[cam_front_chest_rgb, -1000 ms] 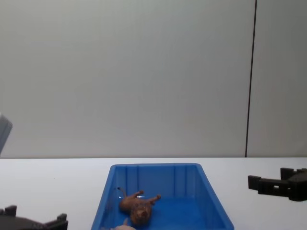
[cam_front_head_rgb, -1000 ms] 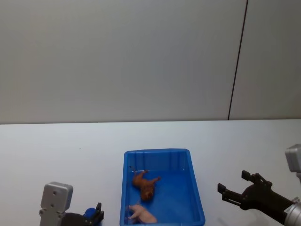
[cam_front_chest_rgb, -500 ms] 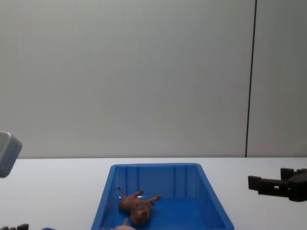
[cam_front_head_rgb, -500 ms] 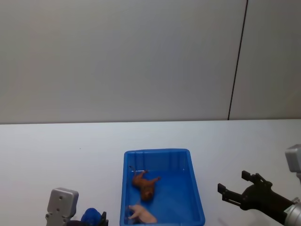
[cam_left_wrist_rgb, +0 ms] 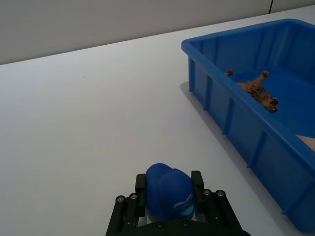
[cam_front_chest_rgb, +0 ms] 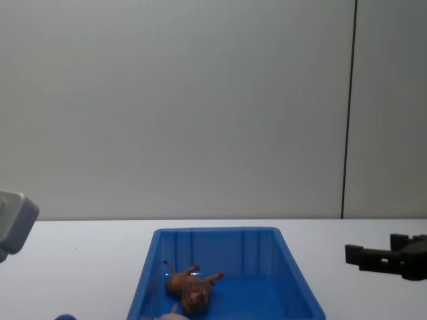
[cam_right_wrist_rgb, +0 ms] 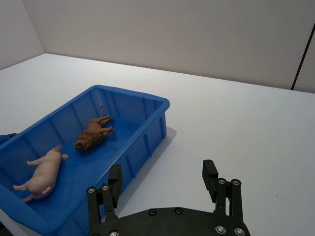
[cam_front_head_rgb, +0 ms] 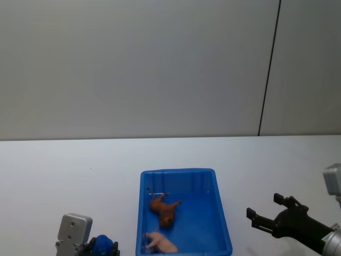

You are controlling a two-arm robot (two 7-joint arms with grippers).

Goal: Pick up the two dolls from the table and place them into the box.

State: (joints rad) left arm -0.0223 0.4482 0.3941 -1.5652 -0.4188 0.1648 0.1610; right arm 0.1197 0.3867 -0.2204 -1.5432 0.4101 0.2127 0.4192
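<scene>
Both dolls (cam_front_head_rgb: 162,210) lie inside the box (cam_front_head_rgb: 224,224) as the left gripper (cam_left_wrist_rgb: 169,189) clasps a blue ball (cam_left_wrist_rgb: 170,195) and the right gripper (cam_right_wrist_rgb: 162,182) hangs spread, empty.

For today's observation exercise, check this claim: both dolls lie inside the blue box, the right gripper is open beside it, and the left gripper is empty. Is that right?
Not quite: the left gripper is not empty. The left wrist view shows it shut on a small blue ball. The rest stands: the brown doll and the pink doll lie inside the blue box, and the right gripper is open beside it.
</scene>
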